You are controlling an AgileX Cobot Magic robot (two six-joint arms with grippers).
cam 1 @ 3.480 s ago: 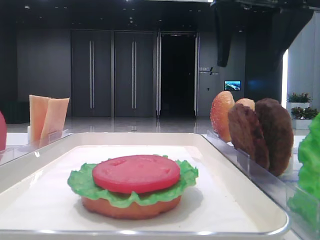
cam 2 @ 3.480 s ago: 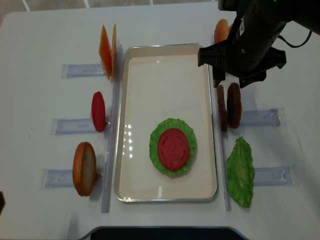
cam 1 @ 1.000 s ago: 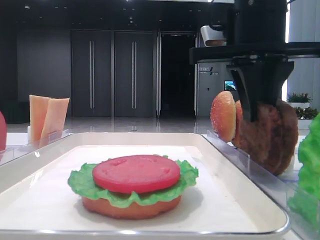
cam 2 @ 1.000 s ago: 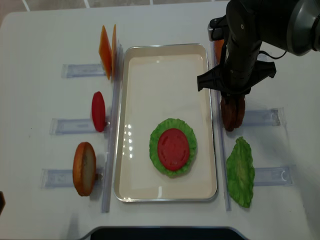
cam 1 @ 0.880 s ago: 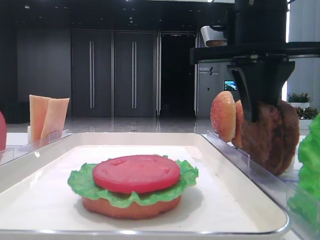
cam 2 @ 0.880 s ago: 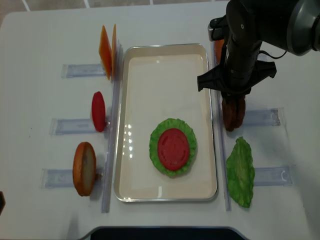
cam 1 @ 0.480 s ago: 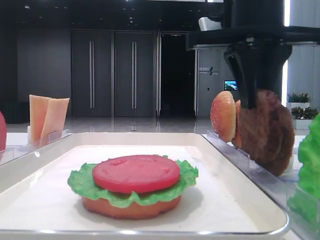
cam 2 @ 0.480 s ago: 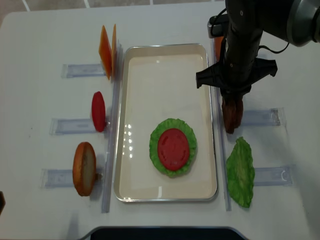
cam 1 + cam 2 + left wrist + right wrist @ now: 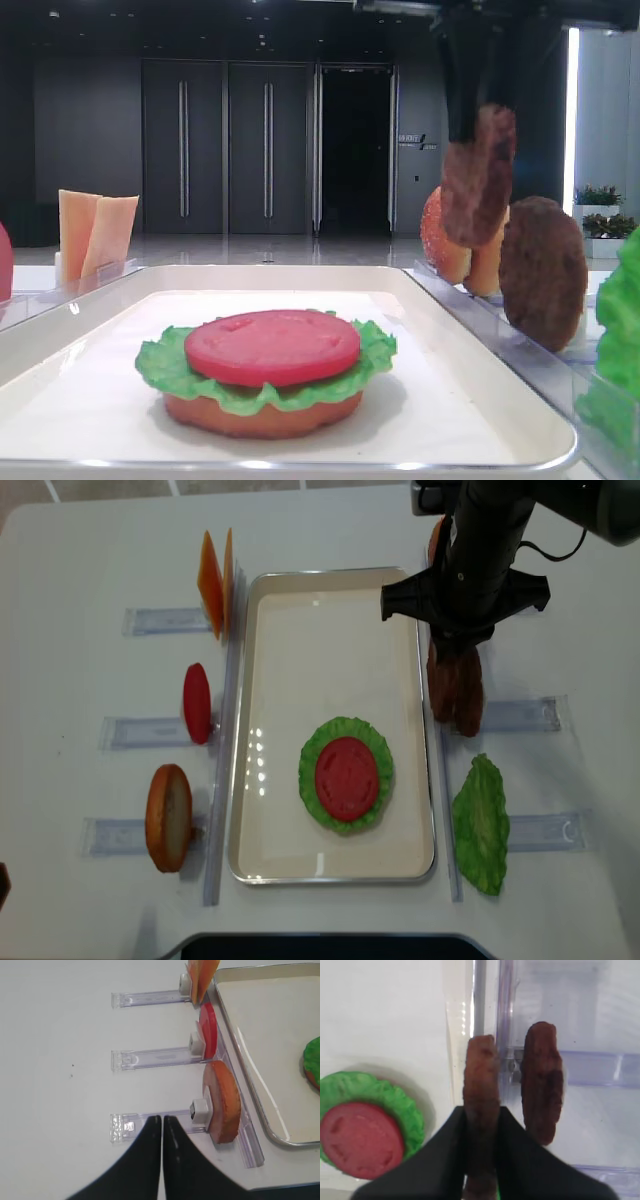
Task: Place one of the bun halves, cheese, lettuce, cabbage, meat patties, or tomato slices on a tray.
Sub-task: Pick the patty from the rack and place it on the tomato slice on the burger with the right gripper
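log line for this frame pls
right gripper: shut on meat patty, lifted clear of rack | second patty: in rack | left gripper: shut, empty | tray: bun base, lettuce, tomato slice stacked

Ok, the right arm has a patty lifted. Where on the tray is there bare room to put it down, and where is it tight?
The tray is bare across its whole far half, from the far rim down to the lettuce, with a narrow strip along its near rim. The lettuce and tomato slice stack fills the near middle. The right gripper holds one meat patty beside the racked patty, so it is tight there.
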